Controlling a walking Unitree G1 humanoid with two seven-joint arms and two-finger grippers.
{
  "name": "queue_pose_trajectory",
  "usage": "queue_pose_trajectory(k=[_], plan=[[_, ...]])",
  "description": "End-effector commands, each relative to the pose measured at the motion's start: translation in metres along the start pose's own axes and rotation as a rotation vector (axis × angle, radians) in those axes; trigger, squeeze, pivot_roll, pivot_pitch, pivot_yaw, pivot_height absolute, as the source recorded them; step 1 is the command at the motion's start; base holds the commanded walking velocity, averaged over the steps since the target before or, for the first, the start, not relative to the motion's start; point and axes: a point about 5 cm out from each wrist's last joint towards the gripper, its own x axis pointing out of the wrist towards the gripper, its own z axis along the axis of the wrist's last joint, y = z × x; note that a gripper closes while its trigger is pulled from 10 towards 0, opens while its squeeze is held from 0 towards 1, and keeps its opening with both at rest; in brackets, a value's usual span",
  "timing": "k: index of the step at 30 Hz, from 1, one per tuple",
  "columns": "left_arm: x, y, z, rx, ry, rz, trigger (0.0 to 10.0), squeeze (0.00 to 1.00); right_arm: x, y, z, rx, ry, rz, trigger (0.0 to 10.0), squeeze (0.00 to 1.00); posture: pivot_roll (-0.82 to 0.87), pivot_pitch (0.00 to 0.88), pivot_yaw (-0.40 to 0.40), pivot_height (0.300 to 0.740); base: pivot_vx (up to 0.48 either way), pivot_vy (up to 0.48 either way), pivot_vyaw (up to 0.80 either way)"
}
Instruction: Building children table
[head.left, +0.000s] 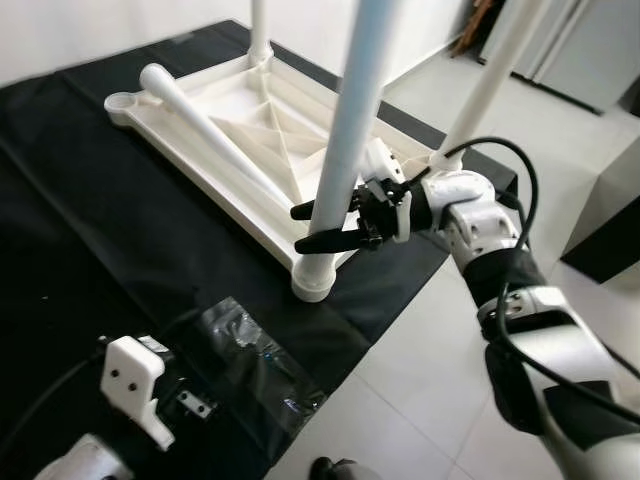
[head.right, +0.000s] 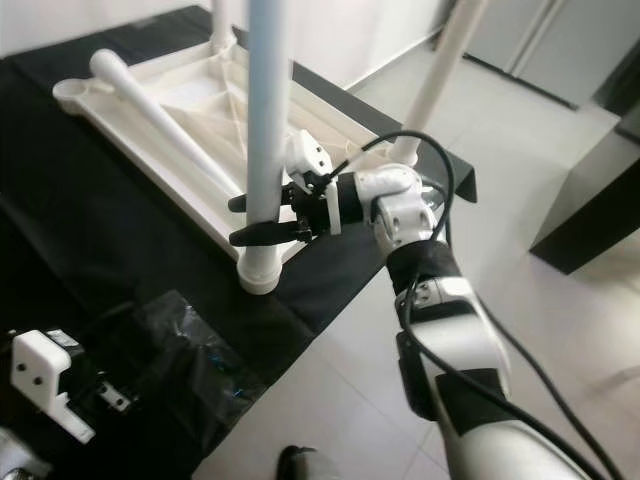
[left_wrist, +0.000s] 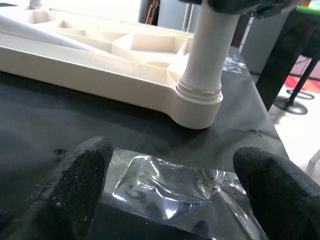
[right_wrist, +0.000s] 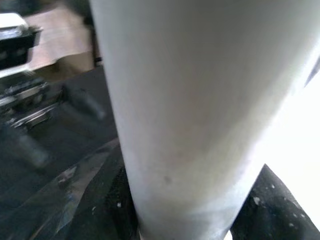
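The right gripper (head.left: 322, 226) has its two fingers around the upright white leg (head.left: 350, 130), probably squeezing it, just above the tabletop (head.left: 235, 110) corner, while the left gripper (left_wrist: 170, 200) sits open over a plastic bag (left_wrist: 175, 192).

Looks like a home room, work done at table level. Pale tiled floor (head.left: 420, 380) with a black sheet (head.left: 90, 230) spread over a table standing on it. Beyond the sheet: white wall (head.left: 60, 30), grey cabinet doors (head.left: 590, 50), a dark furniture block (head.left: 610, 220) to the side.
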Motion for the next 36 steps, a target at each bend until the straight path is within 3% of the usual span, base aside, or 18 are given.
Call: queue_pose_trajectory(k=[1,2,3,4,5,6,14,15,16,18,19,21,22,23,26,32,33,36], plan=[[-0.002,-0.001,-0.005,-0.026,0.013,0.006,10.0,0.0,0.009,0.007,-0.033,0.136,0.055,-0.331,0.0,0.0,0.0,0.189,-0.173,0.74,0.0,0.0,0.0],[0.0,0.001,-0.005,-0.026,0.012,0.007,10.0,0.0,0.023,0.043,-0.066,0.293,0.126,-0.575,0.0,0.0,0.0,0.193,-0.154,0.74,0.0,0.0,0.0],[0.0,0.001,-0.005,-0.026,0.012,0.007,10.0,0.0,0.023,0.043,-0.066,0.293,0.126,-0.575,0.0,0.0,0.0,0.193,-0.154,0.74,0.0,0.0,0.0],[0.001,0.002,-0.006,-0.02,0.013,0.002,10.0,0.0,0.024,0.075,-0.081,0.344,0.201,-0.736,0.0,0.0,0.0,0.186,-0.149,0.74,0.0,0.0,0.0],[0.001,0.002,-0.006,-0.02,0.013,0.002,10.0,0.0,0.024,0.075,-0.081,0.344,0.201,-0.736,0.0,0.0,0.0,0.186,-0.149,0.74,0.0,0.0,0.0],[0.002,0.004,-0.007,-0.016,0.015,-0.002,10.0,0.0,0.022,0.095,-0.087,0.37,0.244,-0.832,0.0,0.0,0.0,0.179,-0.146,0.74,0.0,0.0,0.0],[0.005,0.011,-0.013,-0.024,0.013,0.008,10.0,0.0,0.028,0.08,-0.078,0.296,0.213,-0.786,0.0,0.0,-0.01,0.124,-0.152,0.74,0.0,0.0,0.0],[0.005,0.011,-0.013,-0.022,0.01,0.02,10.0,0.0,0.029,0.079,-0.078,0.295,0.216,-0.769,4.1,0.0,0.0,0.116,-0.153,0.74,0.0,0.0,0.0],[0.004,0.011,-0.014,-0.021,0.007,0.03,10.0,0.0,0.029,0.082,-0.075,0.306,0.226,-0.779,10.0,0.0,0.0,0.116,-0.153,0.74,0.0,0.0,0.0],[0.005,0.011,-0.014,-0.019,0.006,0.031,10.0,0.0,0.028,0.083,-0.071,0.328,0.221,-0.767,10.0,0.0,0.0,0.113,-0.153,0.74,0.0,0.0,0.0],[0.005,0.011,-0.014,-0.017,0.008,0.025,10.0,0.0,0.029,0.084,-0.067,0.343,0.204,-0.741,10.0,1.0,0.0,0.113,-0.153,0.74,0.0,0.0,0.0],[0.005,0.011,-0.014,-0.016,0.009,0.021,10.0,0.0,0.03,0.084,-0.064,0.351,0.192,-0.721,10.0,1.0,0.0,0.113,-0.153,0.74,0.0,0.0,0.0],[0.006,0.011,-0.014,-0.016,0.009,0.011,10.0,0.0,0.034,0.077,-0.05,0.34,0.111,-0.584,10.0,1.0,0.0,0.121,-0.153,0.74,0.0,0.0,0.0],[0.006,0.011,-0.014,-0.016,0.009,0.011,10.0,0.0,0.034,0.077,-0.05,0.34,0.111,-0.584,10.0,1.0,0.0,0.121,-0.153,0.74,0.0,0.0,0.0],[0.007,0.01,-0.013,-0.018,0.006,0.006,10.0,0.0,0.034,0.064,-0.032,0.251,0.016,-0.367,10.0,1.0,-0.01,0.129,-0.149,0.74,0.0,0.0,0.0],[0.007,0.008,-0.012,-0.019,0.001,0.007,10.0,0.0,0.032,0.056,-0.029,0.137,0.03,-0.178,10.0,1.0,0.01,0.142,-0.157,0.74,0.0,0.0,0.0],[0.006,0.007,-0.012,-0.018,0.0,0.008,10.0,0.0,0.032,0.05,-0.032,0.09,0.063,-0.098,10.0,0.0,0.01,0.148,-0.156,0.74,0.0,0.0,0.0],[0.005,0.006,-0.011,-0.016,-0.002,0.01,10.0,0.0,0.03,0.04,-0.034,0.052,0.108,-0.016,10.0,0.0,0.02,0.154,-0.155,0.74,0.0,0.0,0.0]])
